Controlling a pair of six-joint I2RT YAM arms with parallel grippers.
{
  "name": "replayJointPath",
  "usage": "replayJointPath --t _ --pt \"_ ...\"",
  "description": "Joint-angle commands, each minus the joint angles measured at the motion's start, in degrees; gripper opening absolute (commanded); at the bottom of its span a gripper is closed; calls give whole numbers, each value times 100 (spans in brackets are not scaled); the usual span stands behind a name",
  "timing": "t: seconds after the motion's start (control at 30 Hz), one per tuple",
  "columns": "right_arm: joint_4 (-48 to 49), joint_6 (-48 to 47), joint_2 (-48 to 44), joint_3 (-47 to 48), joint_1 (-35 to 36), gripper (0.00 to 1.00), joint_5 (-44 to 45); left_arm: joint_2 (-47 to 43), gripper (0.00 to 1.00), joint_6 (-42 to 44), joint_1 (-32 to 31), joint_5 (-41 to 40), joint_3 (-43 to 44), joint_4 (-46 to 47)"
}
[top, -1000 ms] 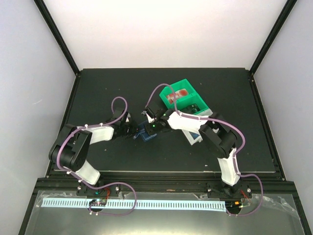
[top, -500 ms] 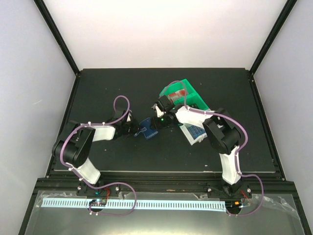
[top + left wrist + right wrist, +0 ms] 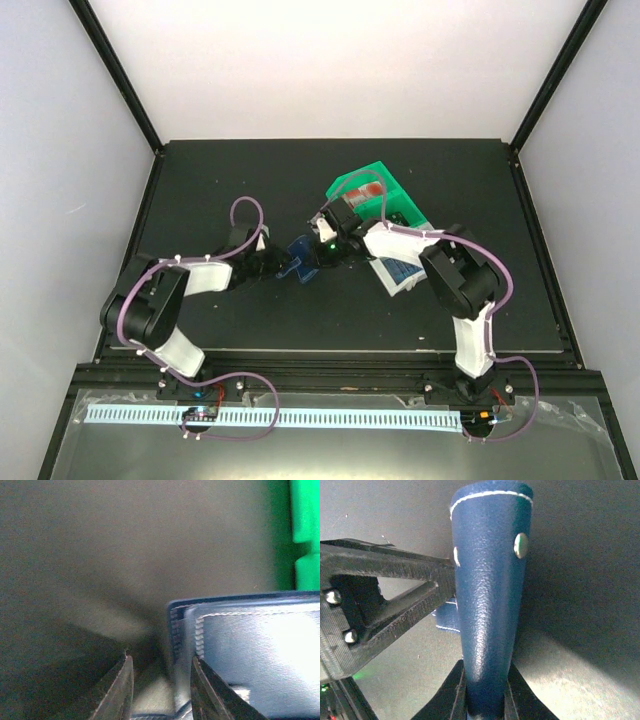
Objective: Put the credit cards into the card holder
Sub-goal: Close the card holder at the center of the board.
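Note:
The navy card holder (image 3: pixel 299 259) sits mid-table between both grippers. In the right wrist view it stands edge-on (image 3: pixel 487 590), snap stud showing, with my right gripper (image 3: pixel 485 671) shut on its lower end. My left gripper (image 3: pixel 161 658) meets it from the left. Its fingers (image 3: pixel 117 690) stand a little apart around the holder's stitched edge (image 3: pixel 176 630), the left finger clear of it. Blue credit cards (image 3: pixel 402 272) lie in the white bin. A red-and-white card (image 3: pixel 366 192) lies in the green bin. My left gripper's finger (image 3: pixel 395 595) shows beside the holder.
The green bin (image 3: pixel 385 172) and the white bin (image 3: pixel 388 285) stand just right of the right gripper, under that arm's forearm. Green plastic (image 3: pixel 305 530) shows at the left wrist view's right edge. Black frame rails border the dark mat (image 3: pixel 220 180).
My right gripper, wider open half a second ago, has closed on the card holder. The holder has shifted slightly toward the back. My left gripper's jaws have parted a little.

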Motion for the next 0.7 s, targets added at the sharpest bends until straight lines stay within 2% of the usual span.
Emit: replayJointPath --t 0.0,0.07,0.17,0.37,0.5,0.6,0.67 --pt "-113 -237 -680 -65 50 1 924 -555 42 249 -23 -212 -270 -1104" --pt "-522 -441 -905 -40 54 1 1445 -977 55 336 -23 -196 -233 -1266" --pt "-1364 -627 -1149 75 53 1 2571 -1539 63 396 -23 -122 -237 -1432" --pt "-2312 -677 -1682 39 114 1 4177 -2543 66 476 -23 -261 -287 -1909" --pt "-2875 -567 -1563 208 339 1 4799 -2822 66 506 -23 -239 -293 -2097" --pt "-3006 -444 -1354 225 513 1 4889 -2919 66 476 -23 -140 -302 -2160" --pt "-2833 -401 -1293 140 554 1 4557 -2952 67 458 -23 -97 -325 -2169"
